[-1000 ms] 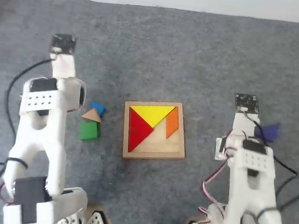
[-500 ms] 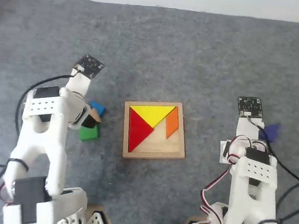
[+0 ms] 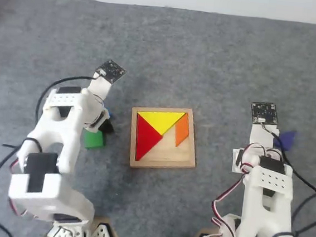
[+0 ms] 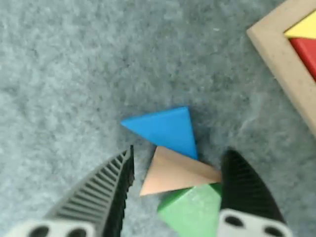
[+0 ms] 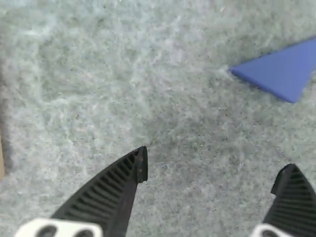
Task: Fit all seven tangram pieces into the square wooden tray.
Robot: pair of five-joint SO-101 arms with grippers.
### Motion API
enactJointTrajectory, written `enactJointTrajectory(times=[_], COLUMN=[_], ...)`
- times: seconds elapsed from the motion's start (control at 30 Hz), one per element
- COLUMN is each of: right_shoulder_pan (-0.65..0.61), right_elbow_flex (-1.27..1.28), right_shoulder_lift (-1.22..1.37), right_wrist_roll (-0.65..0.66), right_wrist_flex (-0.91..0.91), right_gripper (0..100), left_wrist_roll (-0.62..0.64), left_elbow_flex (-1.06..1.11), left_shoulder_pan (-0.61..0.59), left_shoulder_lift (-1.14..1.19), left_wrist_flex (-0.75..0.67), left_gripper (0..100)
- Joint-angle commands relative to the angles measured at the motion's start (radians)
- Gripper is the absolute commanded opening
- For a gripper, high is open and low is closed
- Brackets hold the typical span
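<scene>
The left arm is swinging round. A second ago it was pointing at the far side of the grey mat (image 3: 208, 62). Now it is leaning to the right, over the little pile of pieces just left of the tray (image 3: 162, 164). The left gripper (image 4: 180, 154) is hanging above that pile with its jaws wide apart, holding nothing. The tan triangle (image 4: 175, 173) is sitting between the jaws. The blue triangle (image 4: 165, 128) is touching its far edge, and the green block (image 4: 192, 210) is touching its near side.

The right arm is keeping still since half a second ago. The right gripper (image 5: 217, 160) is also wide open and holding nothing over the bare mat. The dark blue piece (image 5: 281, 74) is lying near it, to the right of the tray.

The tray is holding three pieces: the yellow triangle (image 3: 160, 120), the red triangle (image 3: 145, 135) and the orange piece (image 3: 183, 129). Four pieces are waiting outside. It looks like the left arm is getting ready to pick up the tan triangle.
</scene>
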Motion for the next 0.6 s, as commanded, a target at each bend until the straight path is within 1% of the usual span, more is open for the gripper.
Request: enactJointTrajectory(times=[0.0,0.47,0.57], right_shoulder_pan=[0.012,0.012,0.012], right_elbow_flex=[-0.008,-0.008,-0.008], right_shoulder_lift=[-0.03,-0.03,-0.03], right_wrist_roll=[0.006,0.005,0.005], right_wrist_flex=[-0.016,-0.016,-0.016], right_gripper=[39.5,39.5,39.5], left_wrist_roll=[0.012,0.014,0.014], left_elbow_flex=[-0.05,-0.051,-0.053], left_shoulder_pan=[0.003,0.008,0.012], left_shoulder_lift=[-0.008,0.0,-0.006], left_wrist_flex=[0.028,0.057,0.081], left_gripper=[22,5,4])
